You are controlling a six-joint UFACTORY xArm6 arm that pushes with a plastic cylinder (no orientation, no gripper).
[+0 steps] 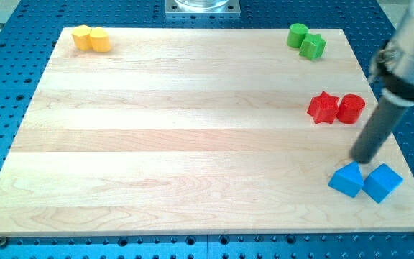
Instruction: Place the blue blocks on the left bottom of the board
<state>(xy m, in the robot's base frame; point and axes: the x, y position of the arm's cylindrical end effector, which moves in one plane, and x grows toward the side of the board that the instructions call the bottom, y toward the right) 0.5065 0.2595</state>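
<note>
Two blue blocks lie side by side, touching, at the view's bottom right of the wooden board (192, 144): a blue triangular block (347, 180) and a blue cube-like block (382, 182) to its right. My tip (364, 160) stands just above them toward the view's top, close to the seam between the two. The dark rod rises from it to the upper right.
A red star (323, 108) and a red cylinder (351, 108) sit together above my tip. Two green blocks (306, 40) lie at the top right. Two yellow blocks (92, 38) lie at the top left. The board's right edge runs close to the blue blocks.
</note>
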